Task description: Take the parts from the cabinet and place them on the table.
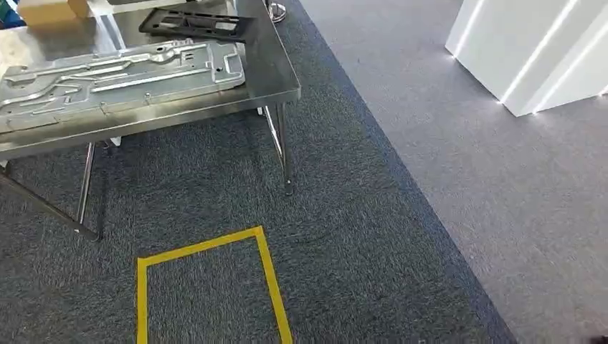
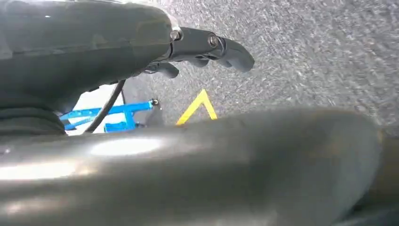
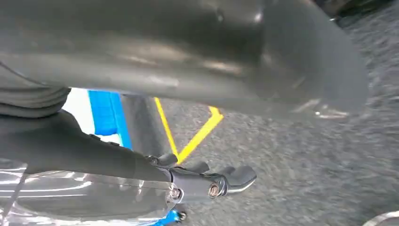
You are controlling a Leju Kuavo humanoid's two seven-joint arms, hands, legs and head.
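Observation:
A large silver stamped metal part (image 1: 122, 75) lies flat on the steel table (image 1: 279, 82) at the upper left of the head view. Behind it on the same table rests a black frame part (image 1: 197, 23). My left hand (image 2: 207, 47) hangs over the grey carpet, its dark fingers stretched out and apart with nothing between them. My right hand (image 3: 211, 181) hangs the same way, fingers extended and holding nothing. Both hands are well away from the table.
A cardboard box (image 1: 50, 11) sits at the table's far left. A yellow tape square (image 1: 208, 251) marks the dark carpet in front of the table. A white lit structure (image 1: 530, 50) stands at the upper right. A blue frame (image 2: 108, 113) (image 3: 106, 113) stands nearby.

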